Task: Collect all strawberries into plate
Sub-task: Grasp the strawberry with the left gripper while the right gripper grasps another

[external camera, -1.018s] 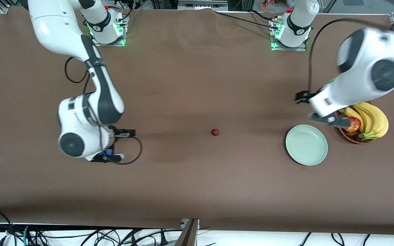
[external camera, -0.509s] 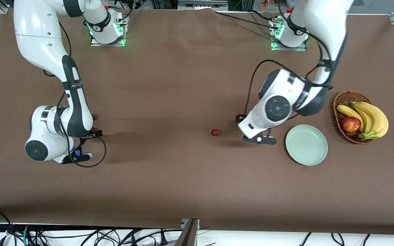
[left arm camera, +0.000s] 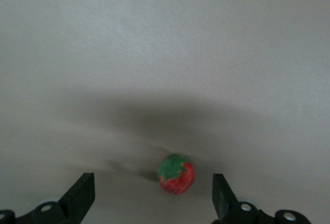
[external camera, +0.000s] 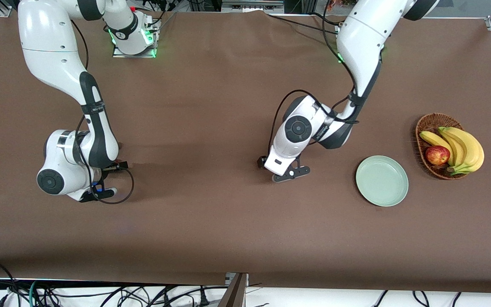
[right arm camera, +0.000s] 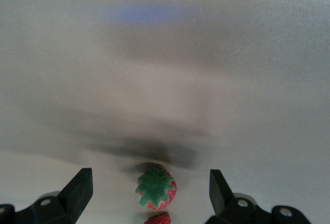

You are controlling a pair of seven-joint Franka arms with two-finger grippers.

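Note:
In the left wrist view one small red strawberry (left arm camera: pixel 176 174) with a green top lies on the brown table between the spread fingers of my open left gripper (left arm camera: pixel 153 197). In the front view that hand (external camera: pixel 286 162) hangs over the table's middle and hides the berry. My open right gripper (right arm camera: pixel 149 192) is low over two more strawberries: one (right arm camera: pixel 156 188) between its fingers, another (right arm camera: pixel 158 219) just beside it. The right hand (external camera: pixel 70 170) covers them in the front view. The pale green plate (external camera: pixel 382 181) sits empty toward the left arm's end.
A wicker basket (external camera: pixel 429 123) holding bananas (external camera: pixel 463 147) and a red apple (external camera: pixel 437 154) stands beside the plate, toward the left arm's end. Black cables loop off both wrists.
The left arm has swung from over the basket, past the plate, to over the middle strawberry. The right arm has moved toward its own end of the table and then shifted slightly.

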